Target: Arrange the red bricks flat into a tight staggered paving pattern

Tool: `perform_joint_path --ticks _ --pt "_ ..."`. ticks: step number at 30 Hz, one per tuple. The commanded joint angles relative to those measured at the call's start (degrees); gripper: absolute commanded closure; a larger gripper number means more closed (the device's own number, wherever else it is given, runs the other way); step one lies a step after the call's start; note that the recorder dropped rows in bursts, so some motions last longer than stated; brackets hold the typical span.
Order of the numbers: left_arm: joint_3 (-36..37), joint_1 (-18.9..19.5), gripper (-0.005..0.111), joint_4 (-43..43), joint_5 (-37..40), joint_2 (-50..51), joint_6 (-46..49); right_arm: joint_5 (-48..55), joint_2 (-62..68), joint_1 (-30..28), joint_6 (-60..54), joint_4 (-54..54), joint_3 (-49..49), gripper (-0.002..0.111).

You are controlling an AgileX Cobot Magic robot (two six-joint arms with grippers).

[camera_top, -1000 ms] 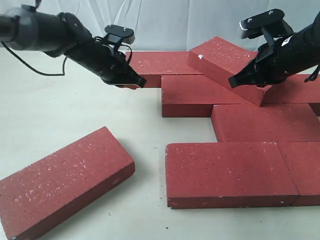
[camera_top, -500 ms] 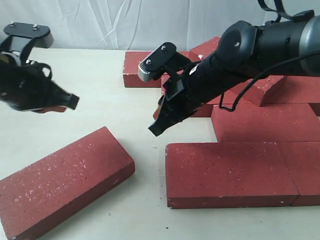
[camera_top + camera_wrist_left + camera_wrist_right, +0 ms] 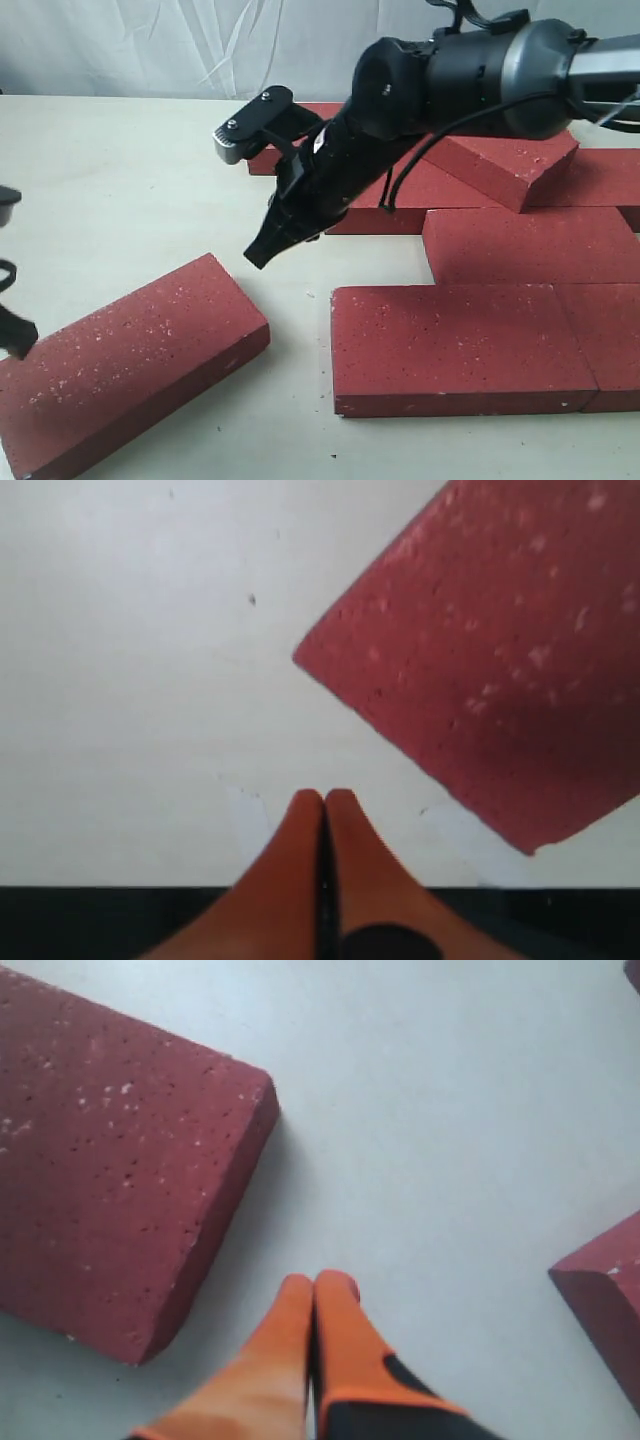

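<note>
The left end effector (image 3: 322, 798) is being held clenched and empty over the desk (image 3: 120, 180), just beside a corner of the loose red brick (image 3: 130, 360). The right end effector (image 3: 258, 255), likewise clenched on nothing, is being held beside that brick's other end. The other red bricks (image 3: 460, 345) are lying grouped to its right.

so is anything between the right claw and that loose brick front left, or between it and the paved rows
Nothing visible. Only bare table lies between the shut right claw and the loose brick, and between that brick and the front paved brick.
</note>
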Motion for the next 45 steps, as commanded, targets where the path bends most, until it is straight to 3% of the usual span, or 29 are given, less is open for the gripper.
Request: perform_joint_path --ticks 1,10,18,26,45 --pt "6.47 -0.03 0.107 -1.09 0.40 -0.28 -0.97 5.62 4.02 1.55 8.41 -9.48 -5.95 0.109" --pt "13.33 -0.03 0.107 -5.82 -7.44 1.52 -0.73 5.35 9.92 1.91 8.41 -9.87 -7.72 0.109" --pt "12.75 -0.03 0.107 -5.71 -8.79 6.74 -0.73 3.60 11.35 1.91 8.41 -9.19 -7.72 0.109" --pt "11.94 -0.03 0.107 -7.08 -15.65 11.24 -0.73 3.18 13.02 1.91 7.93 -7.49 -7.72 0.109" --pt "9.19 -0.03 0.107 -7.08 -20.12 11.63 0.54 5.11 12.61 1.91 4.43 -3.67 -7.72 0.109"
